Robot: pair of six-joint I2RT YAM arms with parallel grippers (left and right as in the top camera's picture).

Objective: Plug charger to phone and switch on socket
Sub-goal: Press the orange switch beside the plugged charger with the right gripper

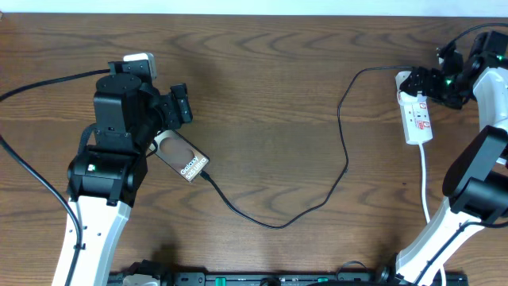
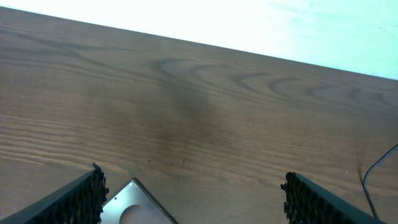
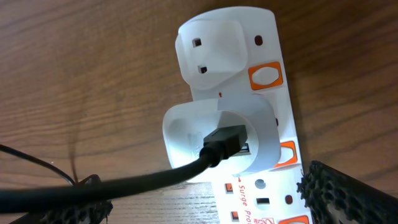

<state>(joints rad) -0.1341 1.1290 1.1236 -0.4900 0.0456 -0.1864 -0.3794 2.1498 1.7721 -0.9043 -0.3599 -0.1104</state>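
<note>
1. Toward 9 o'clock on the wooden surface [image 1: 262, 48], the phone [image 1: 181, 156] lies flat, its length running from 10 to 4 o'clock, with white "Galaxy" lettering near the 4 o'clock end
2. At that same end the charger [image 1: 278, 226] has its small black tip in the phone's edge. Its thin cable sags toward 6 o'clock, climbs at mid-surface, then runs toward 2 o'clock to a white plug adapter [image 3: 217, 140]
3. Just at 12 o'clock of the phone, the left jaws stand wide apart and hold nothing. In the left wrist view one finger [image 2: 81, 199] sits at 7 o'clock and the other at 5 o'clock, with a corner of the phone showing low between them, touching neither
4. Over at 3 o'clock the socket [image 1: 417, 115] lies lengthwise from 12 to 6 o'clock, with its white cord [image 1: 422, 171] leaving the 6 o'clock end
5. The adapter is seated in the socket, with another outlet at 12 o'clock of it and orange switches [image 3: 265, 76] along the strip's 3 o'clock edge. Whether any switch is pressed I cannot tell
6. Above the adapter the right jaws are spread wide, gripping nothing. One finger [image 3: 348, 193] shows at 4 o'clock in the right wrist view, the other at 8 o'clock, partly behind the cable
</note>
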